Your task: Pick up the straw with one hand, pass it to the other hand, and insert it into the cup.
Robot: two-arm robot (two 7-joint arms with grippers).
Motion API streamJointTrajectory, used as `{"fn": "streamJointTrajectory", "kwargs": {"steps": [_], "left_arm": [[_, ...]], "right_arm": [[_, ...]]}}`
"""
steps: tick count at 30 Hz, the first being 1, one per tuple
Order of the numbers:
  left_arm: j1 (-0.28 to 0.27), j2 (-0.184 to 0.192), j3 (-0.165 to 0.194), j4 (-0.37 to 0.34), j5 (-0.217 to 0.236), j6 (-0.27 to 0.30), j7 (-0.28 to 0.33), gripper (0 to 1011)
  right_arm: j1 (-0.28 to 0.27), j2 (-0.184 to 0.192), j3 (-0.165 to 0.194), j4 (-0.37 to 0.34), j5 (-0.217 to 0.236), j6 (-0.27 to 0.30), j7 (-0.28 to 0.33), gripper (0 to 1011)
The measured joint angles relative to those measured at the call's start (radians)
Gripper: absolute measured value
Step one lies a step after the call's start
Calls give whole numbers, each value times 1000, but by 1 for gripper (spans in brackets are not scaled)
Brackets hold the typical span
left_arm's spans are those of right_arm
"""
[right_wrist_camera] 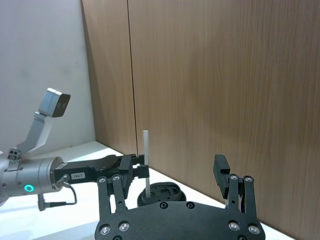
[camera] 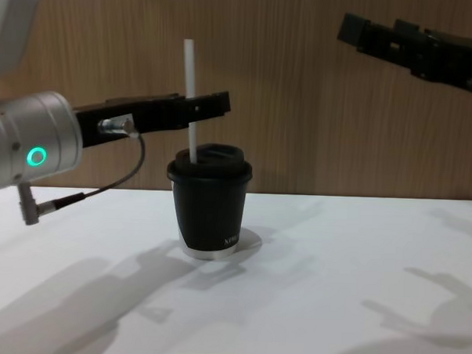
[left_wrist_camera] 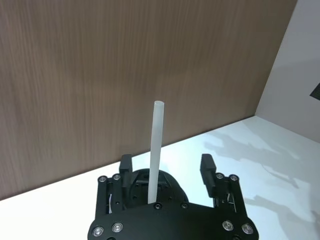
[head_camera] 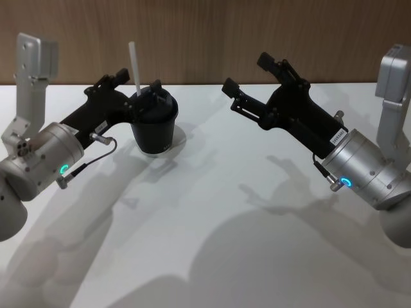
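The white straw (head_camera: 135,64) stands upright in the lid of the black cup (head_camera: 154,128), which rests on the white table toward the back left. My left gripper (head_camera: 140,86) is at the straw just above the lid, open. In the left wrist view the straw (left_wrist_camera: 156,145) rises between the spread fingers (left_wrist_camera: 207,167) without touching either. From the chest view the straw (camera: 190,89) stays in the cup (camera: 211,207) on its own. My right gripper (head_camera: 247,74) hovers open and holds nothing, to the right of the cup and above the table.
The white table (head_camera: 225,212) stretches out in front and to the right of the cup. A brown wood-panel wall (head_camera: 212,32) runs along the table's back edge, close behind the cup and both grippers.
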Motion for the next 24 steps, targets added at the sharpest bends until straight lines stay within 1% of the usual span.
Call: {"fn": "streamJointTrajectory", "kwargs": {"steps": [1,2,4,5,6,7,13,24], "left_arm": [[0,0,0,0,0,0,0,814],[10,3,-5,-10,-2,-3,1,869],[29,7,-16,-27,-6,-6,3,922],[35,8,-19,-32,-7,-8,3,945],[40,10,-22,-37,-9,-9,4,945],[49,12,-27,-46,-12,-11,5,994],[94,20,-47,-85,-19,-20,7,1001],[133,27,-64,-120,-24,-29,8,1002]], "right_arm": [[0,0,0,0,0,0,0,1001],[0,0,0,0,0,0,0,1001],[0,0,0,0,0,0,0,1001],[0,0,0,0,0,0,0,1001],[0,0,0,0,0,0,0,1001],[0,0,0,0,0,0,0,1001],[0,0,0,0,0,0,0,1001],[0,0,0,0,0,0,0,1001]]}}
